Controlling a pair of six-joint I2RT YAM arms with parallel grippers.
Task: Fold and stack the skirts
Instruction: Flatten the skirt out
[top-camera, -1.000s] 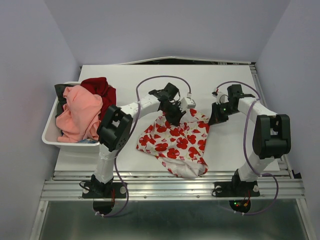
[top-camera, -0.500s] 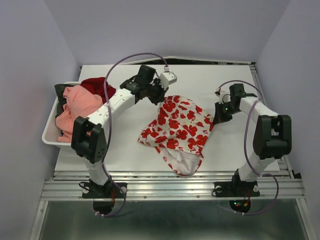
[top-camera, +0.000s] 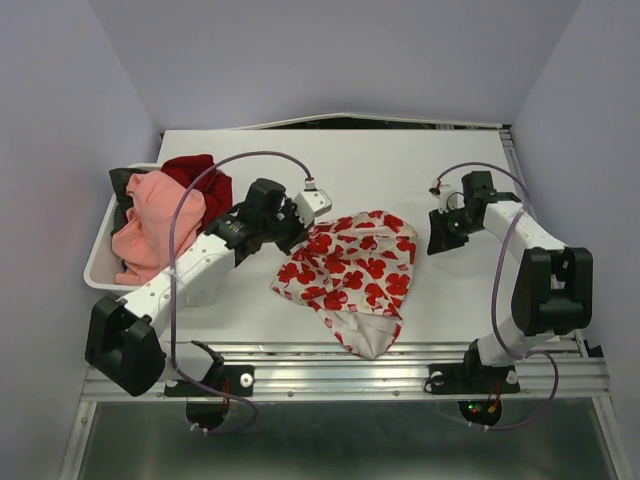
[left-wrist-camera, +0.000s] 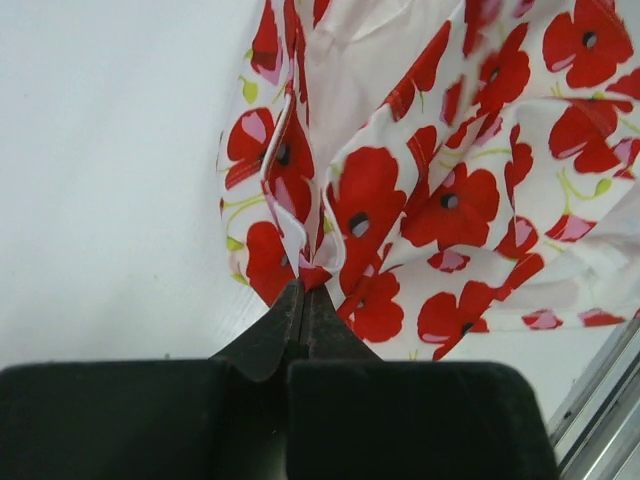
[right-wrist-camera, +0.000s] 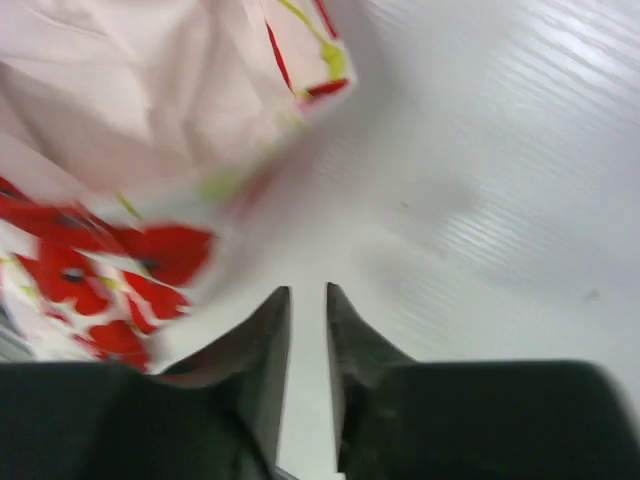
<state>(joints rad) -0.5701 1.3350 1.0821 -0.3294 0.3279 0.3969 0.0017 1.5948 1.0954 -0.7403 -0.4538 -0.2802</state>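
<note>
Centrally, the white skirt with red flower print (top-camera: 352, 268) is shown crumpled on the table (top-camera: 400, 165) between the two arms. Its upper-left edge is pinched by the left gripper (left-wrist-camera: 303, 292). The right gripper (right-wrist-camera: 308, 295) is held just beside the skirt's right edge, its jaws parted by a narrow gap, with nothing between them. The salmon-pink skirt (top-camera: 150, 225) is piled in the white bin (top-camera: 97, 272) at far left, beside a dark red garment (top-camera: 200, 178).

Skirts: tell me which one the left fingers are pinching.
The white skirt with red flowers, lying on the table; the left fingers are shut on its edge. The pink garment and the dark red garment sit heaped in the bin, untouched.
</note>
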